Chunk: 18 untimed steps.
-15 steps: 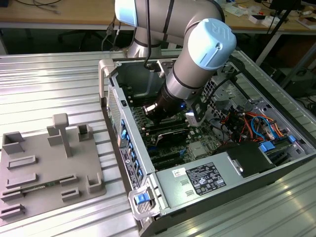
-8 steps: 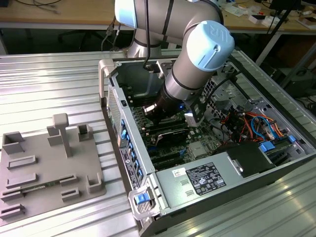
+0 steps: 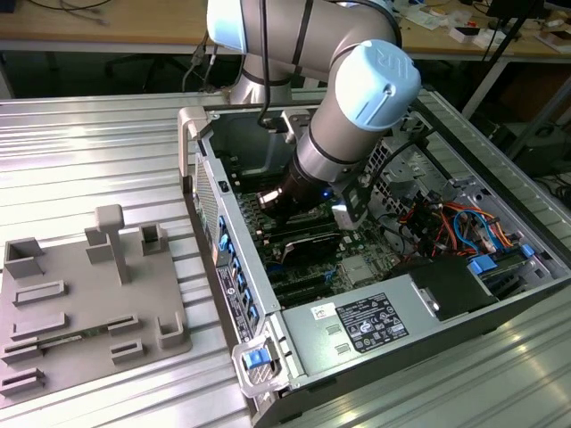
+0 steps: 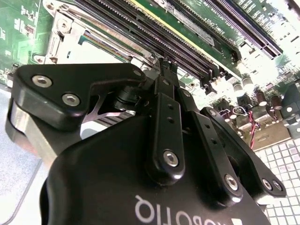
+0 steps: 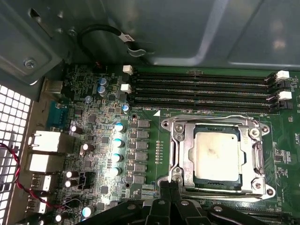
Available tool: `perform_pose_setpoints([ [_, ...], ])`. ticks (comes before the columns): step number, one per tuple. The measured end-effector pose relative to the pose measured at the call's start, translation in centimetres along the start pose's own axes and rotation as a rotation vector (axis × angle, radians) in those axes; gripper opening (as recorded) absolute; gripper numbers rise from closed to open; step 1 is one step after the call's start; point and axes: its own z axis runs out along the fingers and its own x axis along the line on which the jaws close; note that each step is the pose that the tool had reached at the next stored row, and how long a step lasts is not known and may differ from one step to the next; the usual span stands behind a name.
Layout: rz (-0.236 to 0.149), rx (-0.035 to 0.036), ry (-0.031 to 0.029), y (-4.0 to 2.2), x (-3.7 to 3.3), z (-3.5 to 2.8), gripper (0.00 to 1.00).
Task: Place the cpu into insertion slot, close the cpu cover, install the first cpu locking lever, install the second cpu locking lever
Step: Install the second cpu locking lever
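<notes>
- The fingers (image 4: 165, 70) are pressing together, tips meeting with nothing visibly between them, in the second wrist view; in the first wrist view the same closed tips (image 5: 169, 185) are sitting at the near edge of the socket.
- The gripper (image 3: 290, 203) is reaching down inside the open computer case (image 3: 500, 294) in the exterior view, low over the motherboard (image 5: 93, 140).
- The cpu (image 5: 218, 156) is already lying flat in the insertion slot, its silvery top facing up and looking square to the frame.
- The cpu cover (image 5: 185, 157) is lying down around the chip, its square opening framing the metal top, so the closing step looks done.
- By my judgement the work is now sitting at the locking levers: the closed tips are resting just beside the socket's edge, where a lever would run, though I cannot tell whether they are touching one.
- To do this well, the tips should be bearing on the lever alone, pushing steadily and sideways under its catch, keeping clear of the memory slots (image 5: 201, 91) nearby.
- A grey fixture tray (image 3: 80, 303) is standing on the table (image 3: 89, 152), well apart from the case.
</notes>
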Motion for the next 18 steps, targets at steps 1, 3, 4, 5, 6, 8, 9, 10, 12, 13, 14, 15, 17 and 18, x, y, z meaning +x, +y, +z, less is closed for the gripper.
perform_pose_setpoints([
  [1, 0.000, 0.0000, 0.0000, 0.02, 0.01, 0.04, 0.11],
  [3, 0.000, -0.0004, -0.0001, 0.09, 0.02, 0.11, 0.11],
  [4, 0.000, -0.0008, -0.0001, 0.13, 0.03, 0.13, 0.11],
  [5, 0.000, -0.0012, -0.0001, 0.18, 0.04, 0.16, 0.11],
  [6, 0.000, -0.0021, -0.0003, 0.22, 0.06, 0.19, 0.11],
  [8, 0.000, -0.0036, -0.0002, 0.26, 0.08, 0.26, 0.11],
  [9, 0.000, -0.0042, -0.0001, 0.26, 0.08, 0.29, 0.11],
  [10, 0.000, -0.0049, -0.0002, 0.26, 0.09, 0.34, 0.11],
  [12, 0.000, -0.0058, -0.0003, 0.26, 0.09, 0.40, 0.11],
  [13, 0.000, -0.0061, -0.0003, 0.26, 0.10, 0.43, 0.11],
  [14, 0.000, -0.0066, -0.0003, 0.26, 0.10, 0.46, 0.11],
  [15, 0.000, -0.0070, -0.0003, 0.26, 0.10, 0.49, 0.11],
  [17, 0.000, -0.0072, -0.0004, 0.26, 0.09, 0.56, 0.11],
  [18, 0.000, -0.0070, -0.0003, 0.26, 0.09, 0.59, 0.11],
])
